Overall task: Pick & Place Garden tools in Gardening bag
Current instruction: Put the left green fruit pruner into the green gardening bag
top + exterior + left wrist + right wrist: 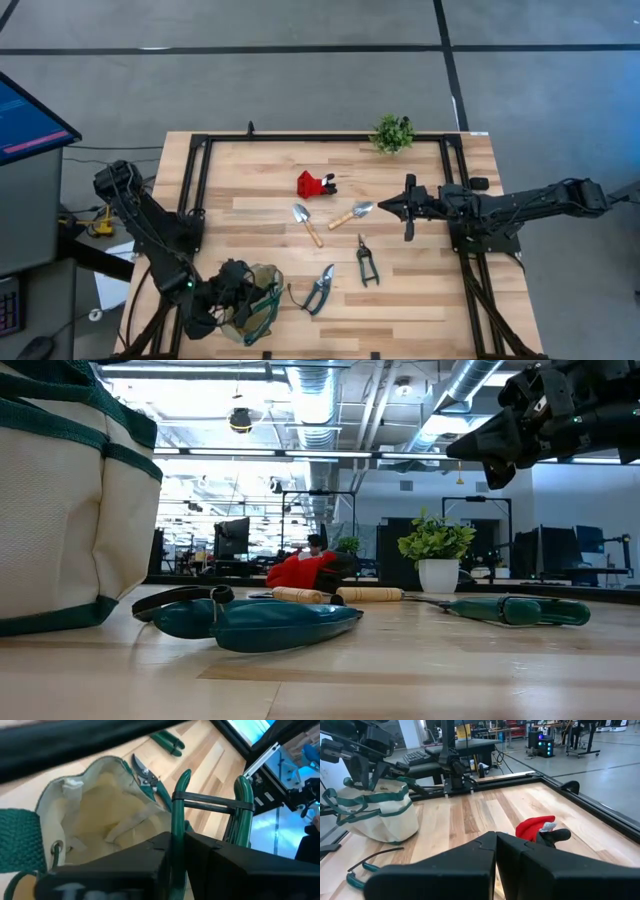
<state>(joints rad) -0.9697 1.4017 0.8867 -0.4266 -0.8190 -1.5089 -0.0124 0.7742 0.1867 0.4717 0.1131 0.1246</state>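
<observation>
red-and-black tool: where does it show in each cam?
High view: red-and-black tool lies mid-table, up-left of the two trowels, below-left of the plant.
Low view: mid-picture, far back on the table, behind the wooden trowel handles.
Left wrist view: not in it.
Right wrist view: right of centre, just past the right tool.
Shared landmark: the gardening bag, at left in low and right wrist views.

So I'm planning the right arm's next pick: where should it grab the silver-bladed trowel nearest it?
Probably by the wooden handle of the silver-bladed trowel, from straight above. It lies flat and slanted on the wooden table, blade toward the right pincer. The handle is straight and clear of the other trowel.
</observation>
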